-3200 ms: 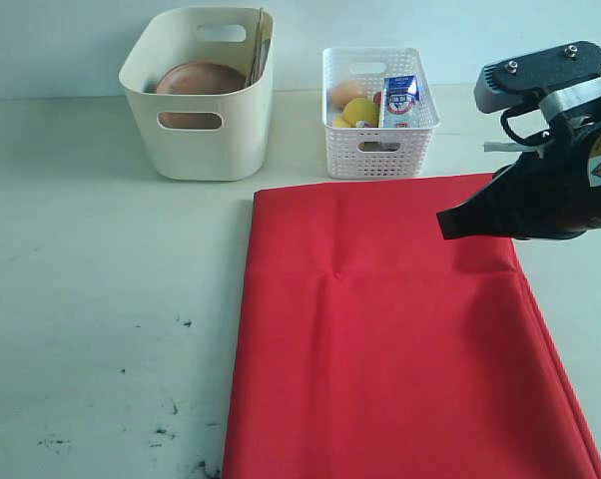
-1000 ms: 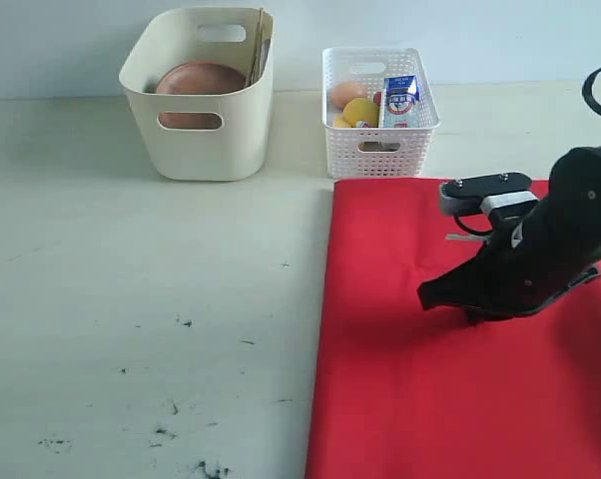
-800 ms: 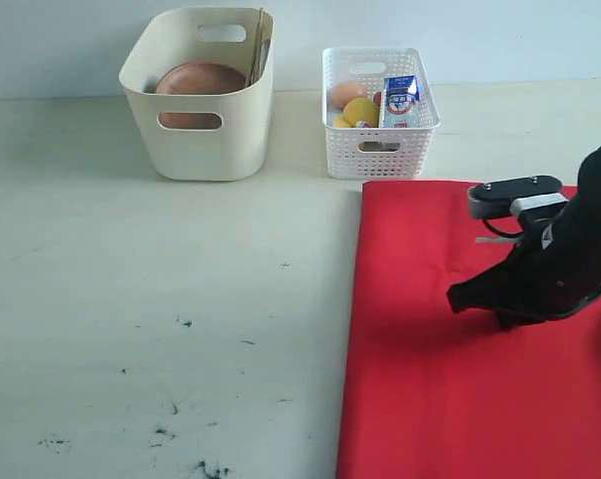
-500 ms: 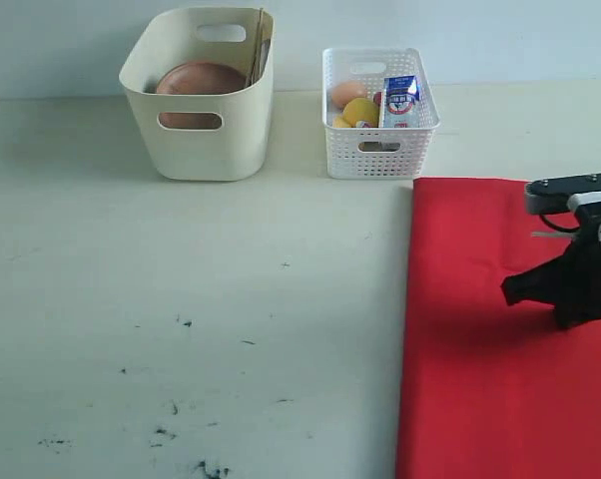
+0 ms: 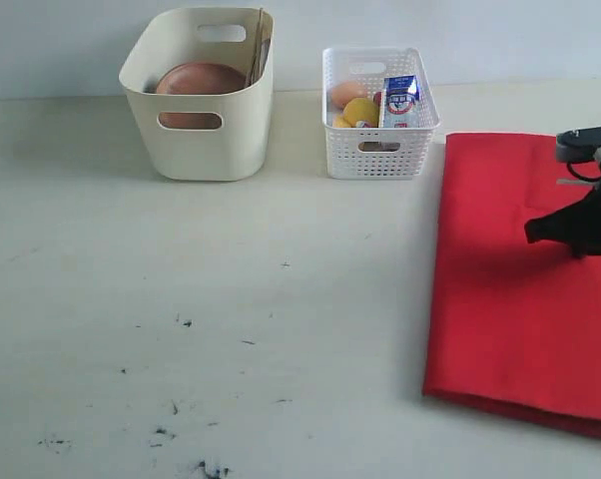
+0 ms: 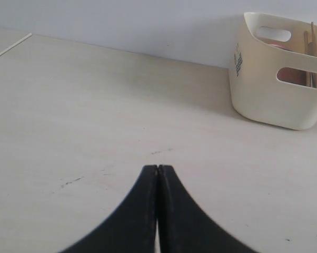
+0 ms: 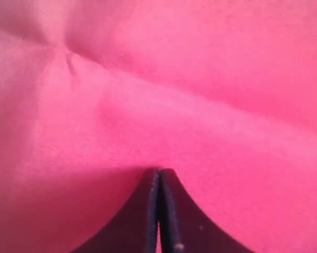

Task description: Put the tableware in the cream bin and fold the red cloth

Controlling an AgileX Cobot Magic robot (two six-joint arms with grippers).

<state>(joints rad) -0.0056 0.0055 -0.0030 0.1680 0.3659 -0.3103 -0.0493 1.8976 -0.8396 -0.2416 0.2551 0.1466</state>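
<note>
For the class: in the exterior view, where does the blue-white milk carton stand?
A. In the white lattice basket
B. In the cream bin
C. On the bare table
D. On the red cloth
A: the milk carton stands upright inside the white lattice basket, its top showing above the rim.

red cloth [image 5: 510,289]: shifted from table centre to the right, left edge now past the white basket [image 5: 380,160], near edge in view. right gripper [image 5: 530,232]: moved right alongside.
</note>
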